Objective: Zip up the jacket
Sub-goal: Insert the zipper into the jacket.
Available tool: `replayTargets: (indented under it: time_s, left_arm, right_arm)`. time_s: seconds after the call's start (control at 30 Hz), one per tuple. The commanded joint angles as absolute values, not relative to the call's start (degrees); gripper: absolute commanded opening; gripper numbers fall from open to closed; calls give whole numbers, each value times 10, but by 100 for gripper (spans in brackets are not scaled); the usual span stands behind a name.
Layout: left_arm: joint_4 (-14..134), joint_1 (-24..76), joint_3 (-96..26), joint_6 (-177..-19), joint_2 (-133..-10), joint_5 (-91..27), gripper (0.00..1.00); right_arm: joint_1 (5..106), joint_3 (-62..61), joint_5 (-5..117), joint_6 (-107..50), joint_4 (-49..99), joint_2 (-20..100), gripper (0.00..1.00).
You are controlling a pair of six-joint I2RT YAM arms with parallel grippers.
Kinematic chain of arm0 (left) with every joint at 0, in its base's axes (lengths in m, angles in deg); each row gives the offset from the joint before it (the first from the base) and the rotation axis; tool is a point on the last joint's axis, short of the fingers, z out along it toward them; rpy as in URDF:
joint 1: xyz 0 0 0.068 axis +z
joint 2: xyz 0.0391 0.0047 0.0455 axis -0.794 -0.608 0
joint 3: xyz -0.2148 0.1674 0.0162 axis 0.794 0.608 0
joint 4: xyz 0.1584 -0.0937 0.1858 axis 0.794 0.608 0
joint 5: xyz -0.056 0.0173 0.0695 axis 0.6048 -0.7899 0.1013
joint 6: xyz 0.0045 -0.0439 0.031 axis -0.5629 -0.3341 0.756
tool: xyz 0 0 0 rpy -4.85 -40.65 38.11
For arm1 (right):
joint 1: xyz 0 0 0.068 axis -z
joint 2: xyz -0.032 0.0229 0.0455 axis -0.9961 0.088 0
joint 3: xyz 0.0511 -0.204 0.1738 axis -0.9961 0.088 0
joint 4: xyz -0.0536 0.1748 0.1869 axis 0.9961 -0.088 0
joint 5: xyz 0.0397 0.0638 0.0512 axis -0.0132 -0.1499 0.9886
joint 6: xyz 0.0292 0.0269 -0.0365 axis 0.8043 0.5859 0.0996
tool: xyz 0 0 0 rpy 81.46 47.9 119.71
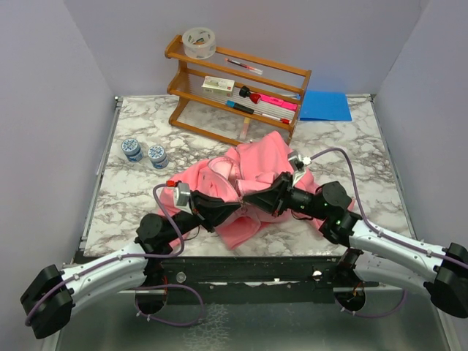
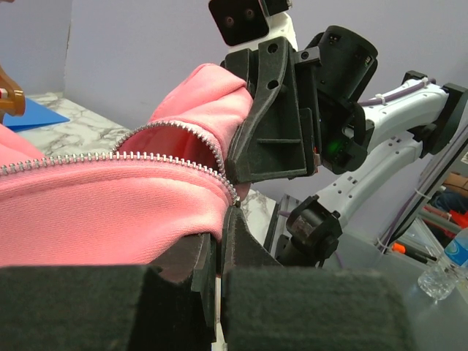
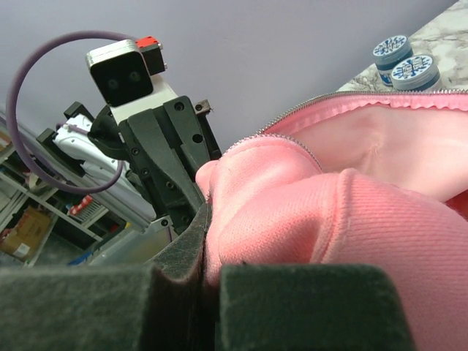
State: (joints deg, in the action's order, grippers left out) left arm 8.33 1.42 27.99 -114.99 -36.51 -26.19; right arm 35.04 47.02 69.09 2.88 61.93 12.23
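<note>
The pink fleece jacket (image 1: 252,172) lies bunched in the middle of the marble table, its front open and its zipper teeth (image 2: 131,157) apart. My left gripper (image 1: 235,210) is shut on the jacket's front edge by the lower end of the zipper (image 2: 232,196). My right gripper (image 1: 251,199) faces it from the right and is shut on the other front edge of the jacket (image 3: 278,212). The two grippers almost touch, and lift the fabric well off the table. The pale lining (image 3: 380,150) shows in the right wrist view.
A wooden rack (image 1: 238,88) with pens, a box and a tape roll (image 1: 199,42) stands at the back. A blue sheet (image 1: 325,105) lies at the back right. Two small blue-capped jars (image 1: 144,151) stand left of the jacket.
</note>
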Motion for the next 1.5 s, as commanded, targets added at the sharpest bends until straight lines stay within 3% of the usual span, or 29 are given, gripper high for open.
replayTargets:
  time_s: [0.0, 0.43, 0.8, 1.0, 1.23, 1.47]
  left_arm:
    - [120, 12, 292, -1156, -383, -225, 0]
    - [90, 8, 287, -1174, -470, -199, 0]
    - [40, -11, 318, -1182, -538, -236, 0]
    - [20, -15, 331, -1180, -561, -257, 0]
    - [35, -15, 333, -1194, -584, -250, 0]
    - [48, -15, 330, -1250, -655, -216, 0]
  right_arm:
    - [355, 469, 676, 38, 714, 98, 0]
    - [355, 510, 558, 89, 777, 93, 0]
    - [354, 511, 541, 113, 814, 111, 0]
    - [355, 503, 567, 96, 775, 100, 0]
    - [355, 514, 614, 8, 619, 86, 1]
    - [355, 574, 610, -4, 580, 79, 9]
